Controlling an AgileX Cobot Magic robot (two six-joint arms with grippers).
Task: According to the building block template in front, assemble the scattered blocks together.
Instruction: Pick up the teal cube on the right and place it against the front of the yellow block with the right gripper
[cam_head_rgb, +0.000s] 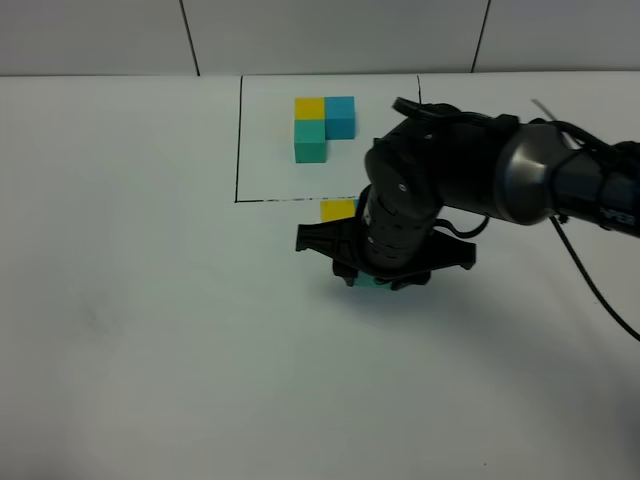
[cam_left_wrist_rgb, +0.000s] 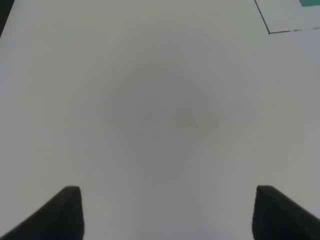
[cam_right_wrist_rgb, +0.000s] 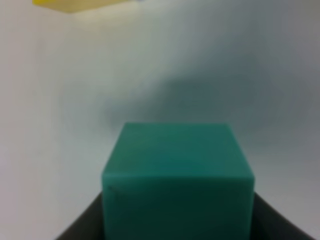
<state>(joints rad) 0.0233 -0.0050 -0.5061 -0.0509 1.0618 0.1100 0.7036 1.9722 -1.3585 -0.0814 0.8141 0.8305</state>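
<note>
The right gripper (cam_head_rgb: 378, 282) is clamped on the small plain teal-green cube (cam_right_wrist_rgb: 177, 175). The left gripper (cam_left_wrist_rgb: 167, 215) hangs over the white tabletop (cam_left_wrist_rgb: 160, 100) with its jaws spread wide.

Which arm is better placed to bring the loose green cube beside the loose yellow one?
Right. Its claw grips the teal-green cube, close to the yellow cube. The left claw is open over bare table, no loose cube in its view.
</note>
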